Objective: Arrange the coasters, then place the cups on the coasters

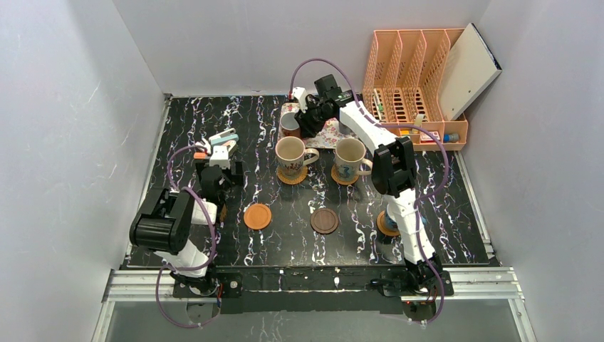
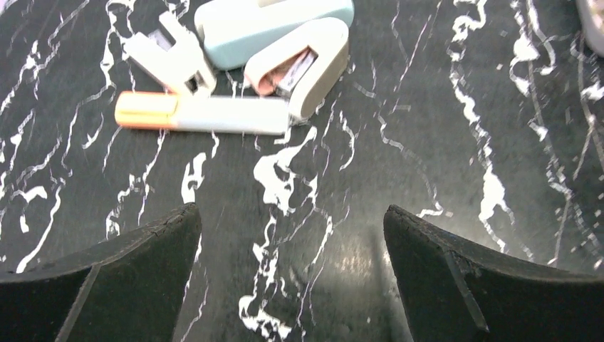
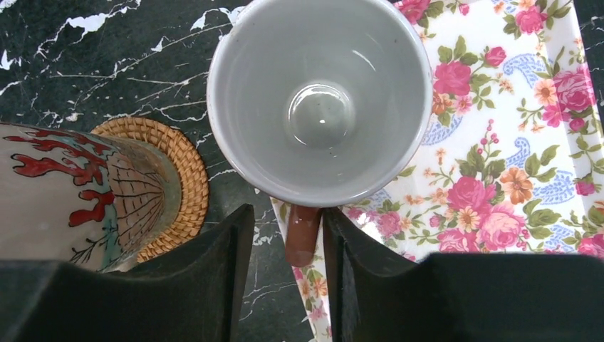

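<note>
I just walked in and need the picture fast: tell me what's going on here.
The right arm reaches to the tray, its jaws either side of the white mug's handle, not yet clamped. Two cream mugs already sit on woven coasters. An orange coaster and a dark coaster lie bare. The left arm hovers, jaws open, holding nothing.

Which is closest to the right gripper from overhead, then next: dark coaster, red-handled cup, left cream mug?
1. Red-handled cup, at the back, its handle inside the right gripper.
2. Left cream mug, middle row.
3. Dark coaster, front row, farthest.
</note>
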